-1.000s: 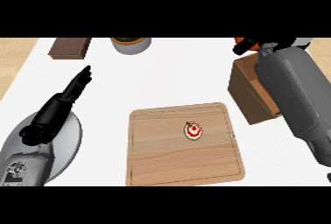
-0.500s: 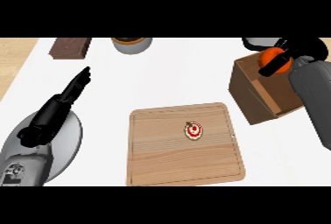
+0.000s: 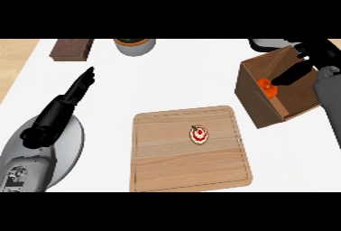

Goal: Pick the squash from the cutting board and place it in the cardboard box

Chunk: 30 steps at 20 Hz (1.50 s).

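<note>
Orange squash (image 3: 265,84) now sits inside the cardboard box (image 3: 256,101).
Right hand (image 3: 300,67), previously gripping it above the box, has let go, fingers apart; placement looks done.

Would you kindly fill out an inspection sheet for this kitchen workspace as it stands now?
Surface: white counter, wooden floor beyond the left edge.
Job's things: orange squash inside the cardboard box; cutting board holds only a small red-and-white item.
Clutter: grey plate, brown block, grey plant pot.
Hands: right hand in the box, fingers beside the squash; left hand open, resting at the left.
Cables: nothing seen.
Surroundings: wooden floor beyond the counter.
</note>
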Each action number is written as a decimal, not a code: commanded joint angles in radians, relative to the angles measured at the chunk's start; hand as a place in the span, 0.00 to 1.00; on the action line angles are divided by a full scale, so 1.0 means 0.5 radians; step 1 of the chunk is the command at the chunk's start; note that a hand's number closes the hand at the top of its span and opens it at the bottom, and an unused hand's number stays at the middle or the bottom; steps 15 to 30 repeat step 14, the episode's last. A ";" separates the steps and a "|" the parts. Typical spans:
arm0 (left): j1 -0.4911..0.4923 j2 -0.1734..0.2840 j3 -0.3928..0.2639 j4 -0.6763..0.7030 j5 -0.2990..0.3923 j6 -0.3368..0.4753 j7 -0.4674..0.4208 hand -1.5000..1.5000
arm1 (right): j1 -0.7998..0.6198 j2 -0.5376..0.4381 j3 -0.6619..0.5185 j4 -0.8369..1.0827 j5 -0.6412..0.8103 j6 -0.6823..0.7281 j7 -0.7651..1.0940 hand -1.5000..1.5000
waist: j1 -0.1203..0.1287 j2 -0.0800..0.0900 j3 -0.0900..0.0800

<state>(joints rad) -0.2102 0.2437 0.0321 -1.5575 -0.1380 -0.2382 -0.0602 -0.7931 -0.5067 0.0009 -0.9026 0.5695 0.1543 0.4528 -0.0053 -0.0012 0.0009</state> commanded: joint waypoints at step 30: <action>0.019 -0.036 -0.027 -0.131 -0.009 -0.002 0.125 0.50 | 0.363 0.152 -1.122 -0.314 -0.895 -0.791 -0.670 0.00 | 0.006 0.001 0.000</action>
